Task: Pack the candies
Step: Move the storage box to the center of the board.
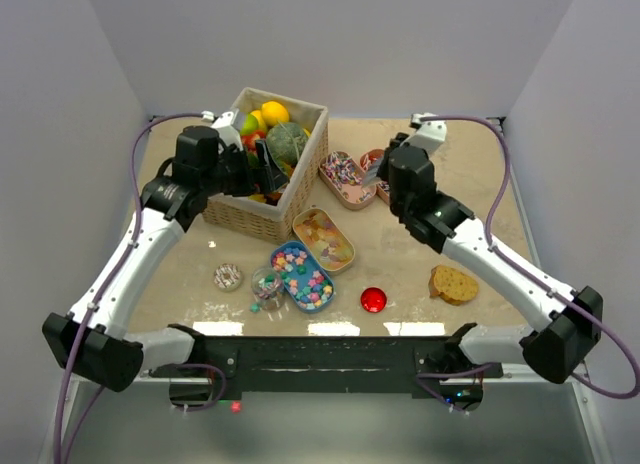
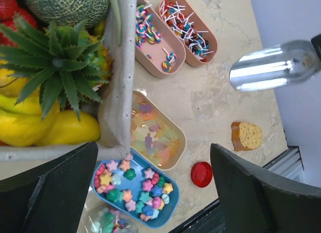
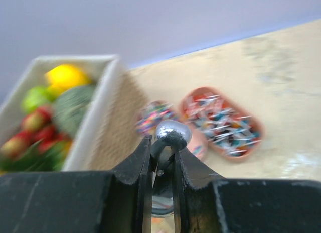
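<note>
The candies lie in open trays: pastel stars in a blue tray [image 1: 301,275] [image 2: 134,189], pale gummies in a beige tray [image 1: 323,239] [image 2: 153,134], swirl lollipops in a pink tray [image 1: 345,180] [image 2: 152,43], and red-wrapped lollipops in a brown tray [image 2: 189,28] [image 3: 220,121]. My right gripper [image 1: 383,170] [image 3: 163,147] is shut on the handle of a metal scoop [image 2: 273,66] [image 3: 172,134], held in the air above the lollipop trays. My left gripper [image 1: 262,170] [image 2: 155,193] hangs open and empty over the basket's right wall, with the star tray seen below between its fingers.
A wicker basket [image 1: 240,212] [image 2: 118,82] of toy fruit stands at the back left. A small clear container of sweets [image 1: 266,285], a sprinkled doughnut [image 1: 227,276], a red disc [image 1: 373,299] [image 2: 201,173] and a slice of bread [image 1: 453,284] [image 2: 247,135] lie along the front.
</note>
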Robot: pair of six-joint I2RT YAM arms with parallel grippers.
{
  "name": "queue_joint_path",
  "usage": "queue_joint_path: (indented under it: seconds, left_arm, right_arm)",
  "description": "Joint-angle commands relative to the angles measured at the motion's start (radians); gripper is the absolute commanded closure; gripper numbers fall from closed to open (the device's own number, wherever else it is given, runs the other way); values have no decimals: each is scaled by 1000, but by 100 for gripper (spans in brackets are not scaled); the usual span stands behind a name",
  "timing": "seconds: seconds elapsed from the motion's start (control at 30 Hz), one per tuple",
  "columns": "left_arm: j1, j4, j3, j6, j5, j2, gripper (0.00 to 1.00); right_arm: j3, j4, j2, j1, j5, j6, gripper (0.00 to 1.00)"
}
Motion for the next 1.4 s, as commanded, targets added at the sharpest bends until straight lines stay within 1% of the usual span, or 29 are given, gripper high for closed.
queue_joint_path:
  seconds: [0.0, 0.03, 0.1, 0.13, 0.23, 0.33, 0.53, 0.7, 0.8, 0.9, 1.17, 1.37]
  left_arm:
    - [5, 101, 82, 93, 91, 53, 1]
    - [5, 118, 91, 97, 109, 86, 2]
    - [5, 112, 149, 105, 143, 131, 2]
    - [5, 113, 168, 111, 197, 171, 2]
    - [2, 157, 180, 136, 278, 220, 4]
    - [-2, 161, 203, 165, 326, 268, 5]
    - [-2, 144, 260, 226, 369, 337, 5]
    - [-2, 136, 297, 245, 380, 386, 5]
    - [-7, 158, 300, 240, 384, 398, 5]
    - [-25, 172, 297, 239, 384, 413, 5]
    - [-81, 168, 303, 243, 361, 437, 5]
    - [-104, 179, 274, 226, 338, 433, 6]
  right_arm:
    - [-41, 124, 67, -114, 181, 3, 100]
    - [-41, 146, 93, -157, 189, -9, 100]
    - [-23, 180, 173, -197, 215, -30, 100]
    - [-15, 192, 199, -231, 213, -33, 100]
    - [5, 274, 302, -268, 219, -78, 100]
    - [49, 297, 410, -291, 253, -99, 100]
    - [97, 303, 532, -344, 245, -43, 100]
    - [173, 271, 625, -355, 222, -57, 100]
    - [169, 265, 626, -355, 172, -79, 100]
    - [134, 248, 592, -358, 106, -95, 100]
    - [-34, 188, 442, -360, -44, -84, 100]
    - [-140, 153, 377, -360, -89, -60, 100]
